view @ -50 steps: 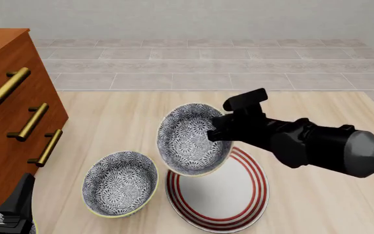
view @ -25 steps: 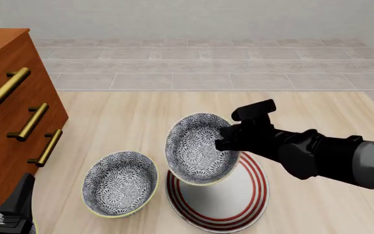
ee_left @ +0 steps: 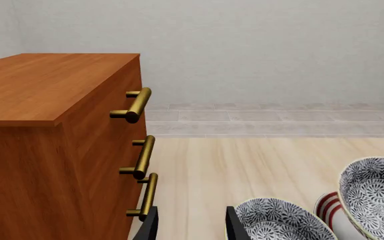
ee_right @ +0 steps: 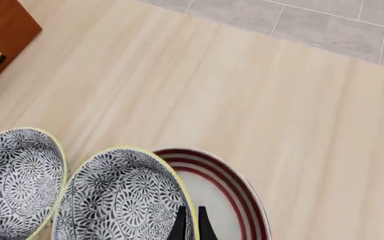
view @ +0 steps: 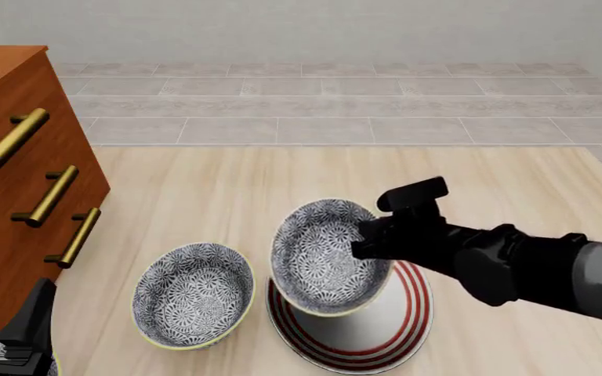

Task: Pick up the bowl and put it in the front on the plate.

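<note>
The bowl (view: 325, 254), blue-and-white floral with a yellowish rim, hangs tilted low over the white plate (view: 410, 312) with red rings. My right gripper (view: 368, 239) is shut on the bowl's right rim. In the right wrist view its fingertips (ee_right: 180, 223) pinch the rim of the bowl (ee_right: 122, 200) above the plate (ee_right: 235, 187). I cannot tell whether the bowl's base touches the plate. My left gripper (ee_left: 192, 227) is open and holds nothing, low at the front left by the dresser.
A look-alike bowl (view: 194, 294) stands on the table left of the plate, also seen from the wrists (ee_right: 15, 175) (ee_left: 279, 222). A wooden dresser (view: 9, 157) with brass handles (ee_left: 138, 102) fills the left side. Bare tabletop lies right of and behind the plate.
My right gripper has carried the bowl downward and slightly right, from above the plate's far-left rim to low over the plate. The left arm and the other bowl have not moved.
</note>
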### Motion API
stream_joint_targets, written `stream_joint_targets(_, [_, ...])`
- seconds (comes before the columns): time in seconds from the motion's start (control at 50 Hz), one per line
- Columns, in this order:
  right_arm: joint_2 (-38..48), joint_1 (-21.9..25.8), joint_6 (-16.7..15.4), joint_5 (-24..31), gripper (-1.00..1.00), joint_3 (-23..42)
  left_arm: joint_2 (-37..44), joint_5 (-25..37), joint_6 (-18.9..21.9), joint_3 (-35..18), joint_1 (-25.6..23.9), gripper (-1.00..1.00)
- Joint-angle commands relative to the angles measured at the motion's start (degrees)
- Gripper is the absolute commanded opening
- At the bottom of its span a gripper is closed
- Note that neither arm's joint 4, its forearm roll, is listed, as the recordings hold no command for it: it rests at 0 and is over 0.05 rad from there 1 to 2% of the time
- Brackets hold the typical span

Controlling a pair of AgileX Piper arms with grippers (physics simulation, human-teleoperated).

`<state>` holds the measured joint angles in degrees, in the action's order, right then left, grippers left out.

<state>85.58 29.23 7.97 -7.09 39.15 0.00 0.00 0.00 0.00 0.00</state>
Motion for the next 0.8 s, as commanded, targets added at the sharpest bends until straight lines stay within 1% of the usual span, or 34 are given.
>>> stream_joint_targets(0.02, [-1.4,-0.3,0.4,-0.2,-1.00,-2.1,0.0,0.0,0.0,0.0,0.0,1.00])
stream_joint_targets(0.22, [-3.2,-0.5,0.3,0.9,-1.00,-3.3,0.0,0.0,0.0,0.0,0.0,1.00])
stream_joint_targets(0.48, [-4.1,-0.3,0.6,1.1,-1.00,-4.7,0.0,0.0,0.0,0.0,0.0,1.00])
stream_joint_targets(0.72, [-1.7,-1.0,0.8,-1.6,-1.00,-6.0,0.0,0.0,0.0,0.0,0.0,1.00])
stream_joint_targets(0.8, [-0.8,-0.9,1.4,-2.5,-1.00,-6.3,0.0,0.0,0.0,0.0,0.0,1.00])
